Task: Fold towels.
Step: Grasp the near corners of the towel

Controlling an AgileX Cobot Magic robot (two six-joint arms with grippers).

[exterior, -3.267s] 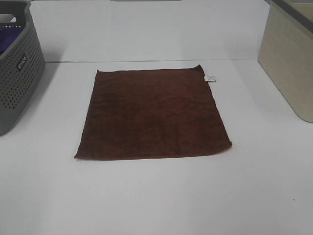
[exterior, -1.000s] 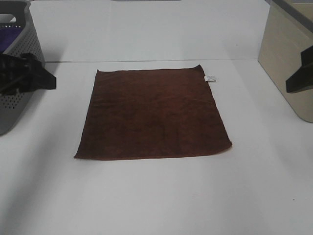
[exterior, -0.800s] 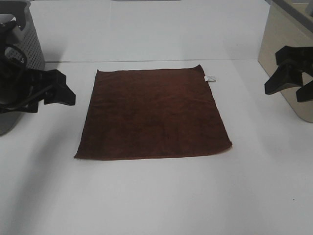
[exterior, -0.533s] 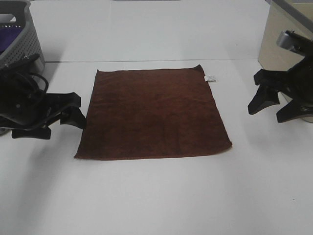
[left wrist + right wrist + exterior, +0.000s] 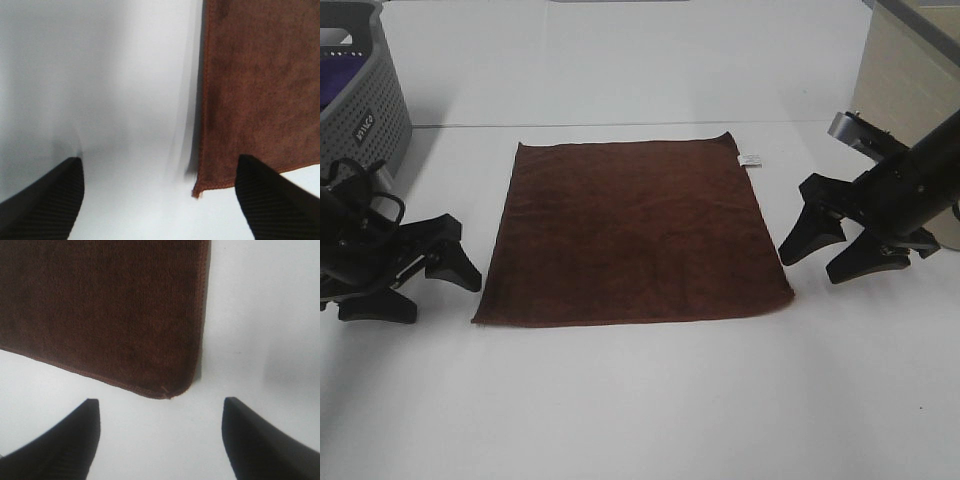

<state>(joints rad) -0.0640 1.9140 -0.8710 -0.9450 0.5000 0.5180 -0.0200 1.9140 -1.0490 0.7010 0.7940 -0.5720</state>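
We saw a dark brown towel (image 5: 635,230) lying flat and unfolded near the middle of a white bench (image 5: 640,410); it was roughly square, with a small white tag (image 5: 749,160) at its far right corner. At the far left edge of the bench stood a grey perforated basket (image 5: 365,125) with a purple cloth (image 5: 335,82) inside; at the far right stood a beige bin (image 5: 910,120).

The left fingers (image 5: 450,266) were low over the bench just beside the towel's left edge, close to its near left corner; they were spread wide and held nothing. In the left wrist view we saw the two black fingers (image 5: 47,205) far apart, with the towel's stitched corner between them and closer to one finger than the other; bare bench filled the rest of the gap.

The right fingers (image 5: 812,236) were just beside the towel's right edge, close to its near right corner; they too were spread wide and held nothing. In the right wrist view the rounded corner of the towel (image 5: 100,305) lay between the two fingers (image 5: 57,445), touching neither.

We could not tell whether either pair of fingertips touched the bench; the towel's edges all lay flat, with only a slight curl at the far right corner.
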